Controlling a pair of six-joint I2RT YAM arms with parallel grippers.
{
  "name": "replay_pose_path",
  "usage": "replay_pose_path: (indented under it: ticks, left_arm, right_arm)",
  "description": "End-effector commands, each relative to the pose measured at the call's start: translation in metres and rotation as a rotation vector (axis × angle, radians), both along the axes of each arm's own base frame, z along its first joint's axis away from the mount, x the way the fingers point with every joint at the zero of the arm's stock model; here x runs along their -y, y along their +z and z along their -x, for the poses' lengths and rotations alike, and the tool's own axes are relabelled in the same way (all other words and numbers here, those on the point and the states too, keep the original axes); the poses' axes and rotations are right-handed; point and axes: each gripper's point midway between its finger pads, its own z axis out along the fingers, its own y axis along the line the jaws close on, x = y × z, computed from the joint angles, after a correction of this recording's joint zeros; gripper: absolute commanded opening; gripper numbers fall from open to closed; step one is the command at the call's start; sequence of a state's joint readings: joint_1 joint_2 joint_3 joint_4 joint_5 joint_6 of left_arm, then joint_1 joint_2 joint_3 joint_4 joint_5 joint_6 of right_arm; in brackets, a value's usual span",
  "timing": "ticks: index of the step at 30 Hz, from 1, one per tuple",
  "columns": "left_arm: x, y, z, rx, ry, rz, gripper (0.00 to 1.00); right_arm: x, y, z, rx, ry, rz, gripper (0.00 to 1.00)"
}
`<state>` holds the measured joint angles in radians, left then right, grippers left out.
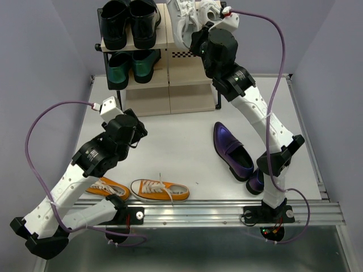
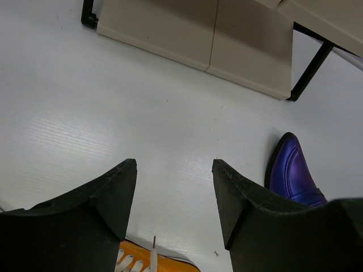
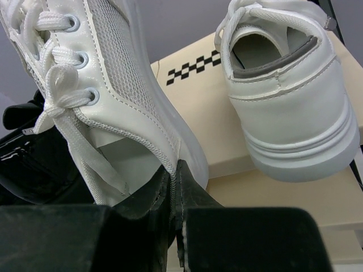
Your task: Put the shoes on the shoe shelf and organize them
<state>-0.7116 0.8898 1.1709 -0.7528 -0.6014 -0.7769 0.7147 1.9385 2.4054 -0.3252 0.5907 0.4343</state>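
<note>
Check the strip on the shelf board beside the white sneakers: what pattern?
Black-and-white checkered strip, clearest in right wrist view.

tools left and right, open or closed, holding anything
Left tool: open, holding nothing.
Right tool: closed on a white lace-up sneaker.

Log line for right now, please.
right gripper: shut on white sneaker at shoe shelf top tier | left gripper: open, empty, over table | orange sneakers, purple loafers: on table
</note>
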Motion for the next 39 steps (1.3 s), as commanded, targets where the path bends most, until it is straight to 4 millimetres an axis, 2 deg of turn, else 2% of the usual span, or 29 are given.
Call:
replay_pose_path:
  ticks: [1, 22, 26, 29, 31, 36, 39]
  left_arm:
    - [-0.004, 0.003, 0.0, 0.016, 0.016, 0.007, 0.66]
    - [-0.008, 0.002, 0.004, 0.019, 0.02, 0.01, 0.66]
    - [-0.009, 0.002, 0.005, 0.02, 0.025, 0.013, 0.66]
    - [-0.011, 0.003, 0.006, 0.02, 0.029, 0.011, 0.66]
    - [-0.011, 0.003, 0.007, 0.021, 0.03, 0.013, 0.66]
    - [-0.012, 0.003, 0.008, 0.021, 0.032, 0.013, 0.66]
    - [-0.013, 0.002, 0.008, 0.02, 0.032, 0.013, 0.66]
  right_arm:
    - [0.021, 0.075, 0.021, 0.179, -0.029, -0.172, 0.01]
    - [0.019, 0.066, 0.008, 0.18, -0.075, -0.164, 0.02]
    - [0.02, 0.065, 0.006, 0.185, -0.089, -0.163, 0.08]
    - [0.02, 0.066, 0.006, 0.191, -0.088, -0.165, 0.25]
    - [0.02, 0.068, 0.006, 0.195, -0.084, -0.168, 0.27]
    - [0.02, 0.074, 0.009, 0.209, -0.073, -0.179, 0.42]
    - [0.02, 0.077, 0.011, 0.216, -0.066, -0.183, 0.44]
